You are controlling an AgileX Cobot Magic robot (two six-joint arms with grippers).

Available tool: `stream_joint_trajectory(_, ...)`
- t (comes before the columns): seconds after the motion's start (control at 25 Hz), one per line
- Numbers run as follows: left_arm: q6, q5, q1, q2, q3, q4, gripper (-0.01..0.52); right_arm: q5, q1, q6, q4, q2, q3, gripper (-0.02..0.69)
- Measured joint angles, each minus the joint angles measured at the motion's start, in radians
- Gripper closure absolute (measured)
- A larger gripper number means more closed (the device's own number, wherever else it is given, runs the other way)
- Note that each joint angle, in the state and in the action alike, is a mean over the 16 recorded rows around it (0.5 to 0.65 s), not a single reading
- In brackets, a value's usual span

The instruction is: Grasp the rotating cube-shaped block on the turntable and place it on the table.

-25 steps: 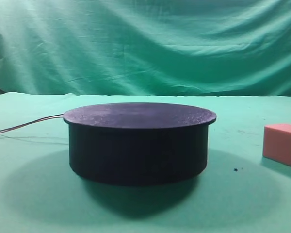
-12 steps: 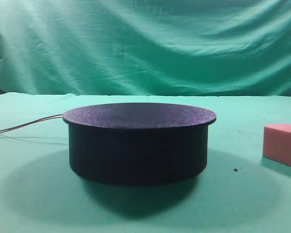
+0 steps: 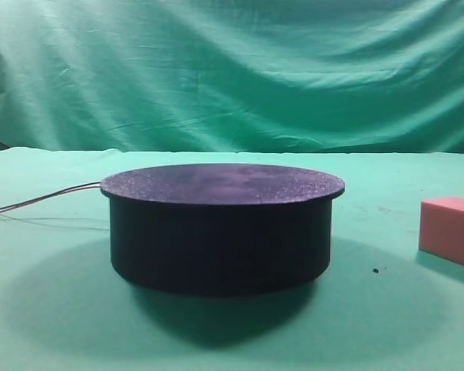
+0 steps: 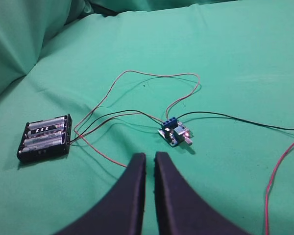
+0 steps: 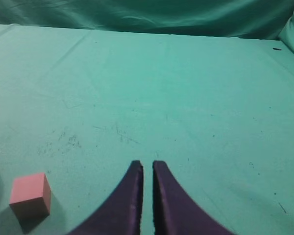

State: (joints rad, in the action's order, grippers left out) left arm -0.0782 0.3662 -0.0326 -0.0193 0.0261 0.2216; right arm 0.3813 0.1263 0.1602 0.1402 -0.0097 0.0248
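The pink cube (image 3: 449, 229) sits on the green bench (image 3: 54, 325) right of the turntable (image 3: 220, 226), off its top, so placement looks done, right claw (image 5: 147, 169) pinched narrow and empty beside it, likely just retreat next.

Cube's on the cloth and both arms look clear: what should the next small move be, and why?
Probably none beyond holding the arms parked. The pink cube sits on the green table, apart from the black turntable, whose top is bare. The right gripper is shut, empty, away from the cube; the left gripper likewise.
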Motion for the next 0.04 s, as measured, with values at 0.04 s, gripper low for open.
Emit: stream_joint_trajectory(0.04, 0.000, 0.000, 0.000, 0.000, 0.000, 0.000, 0.514, 0.000, 0.000, 0.000, 0.000, 0.000, 0.000, 0.615)
